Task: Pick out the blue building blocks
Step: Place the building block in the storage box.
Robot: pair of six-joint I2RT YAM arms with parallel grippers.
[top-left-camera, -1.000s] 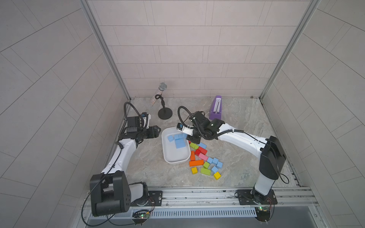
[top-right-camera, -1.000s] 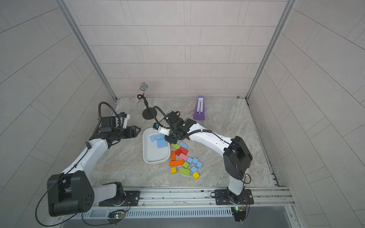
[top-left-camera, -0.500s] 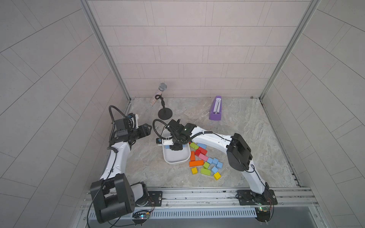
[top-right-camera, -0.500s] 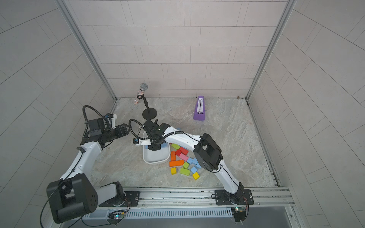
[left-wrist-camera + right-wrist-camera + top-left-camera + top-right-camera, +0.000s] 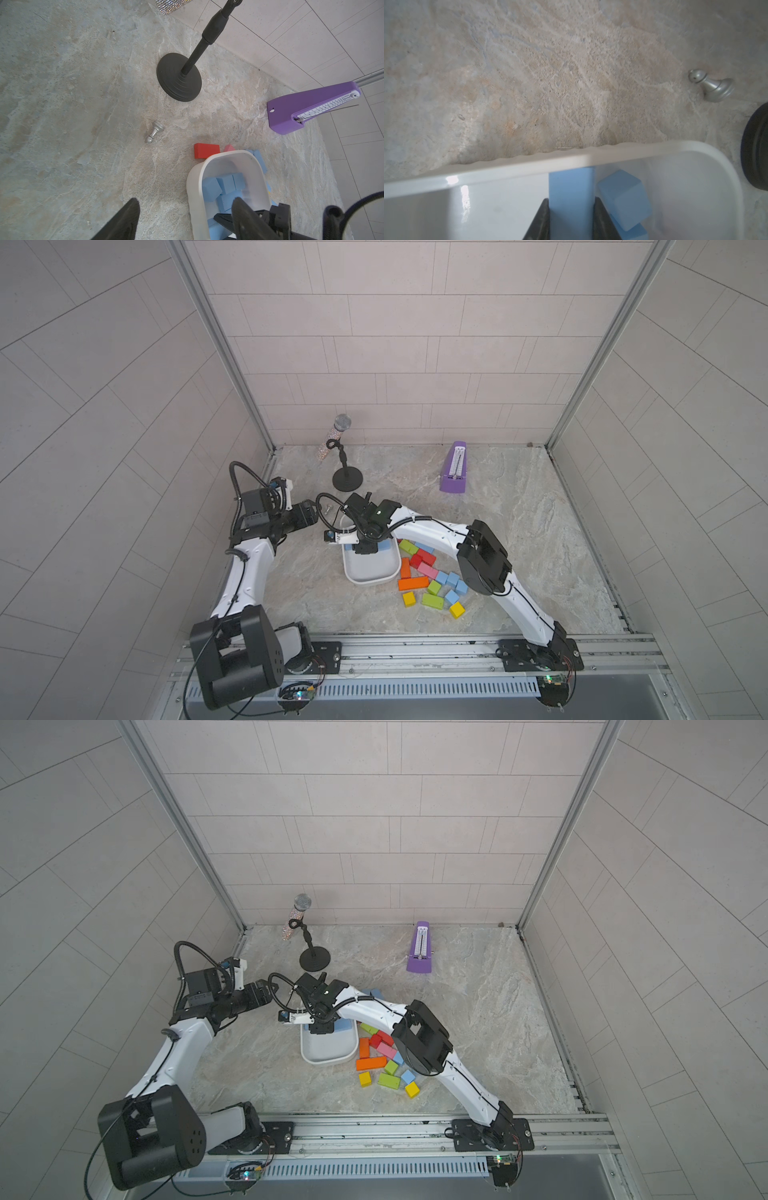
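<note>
My right gripper (image 5: pixel 571 200) is shut on a long light-blue building block (image 5: pixel 571 187), held just inside the white tray (image 5: pixel 529 164). A blue cube (image 5: pixel 623 197) lies beside it in the tray. In both top views the right gripper (image 5: pixel 365 549) hangs over the tray's (image 5: pixel 370 576) far half. Several more blue blocks (image 5: pixel 225 184) lie in the tray (image 5: pixel 195 187). Loose blue blocks (image 5: pixel 452 578) (image 5: pixel 407 1076) sit among the coloured pile on the floor. My left gripper (image 5: pixel 185 200) (image 5: pixel 309 516) is open and empty, left of the tray.
Red, orange, yellow, green and pink blocks (image 5: pixel 415 568) lie right of the tray. A purple metronome (image 5: pixel 454 468) stands at the back right, a microphone stand (image 5: pixel 347 479) at the back left. A small silver knob (image 5: pixel 328 509) lies near the tray's far corner.
The right gripper has moved from the tray's right edge left over the tray, still holding the blue block. The left gripper has drawn back a little to the left.
</note>
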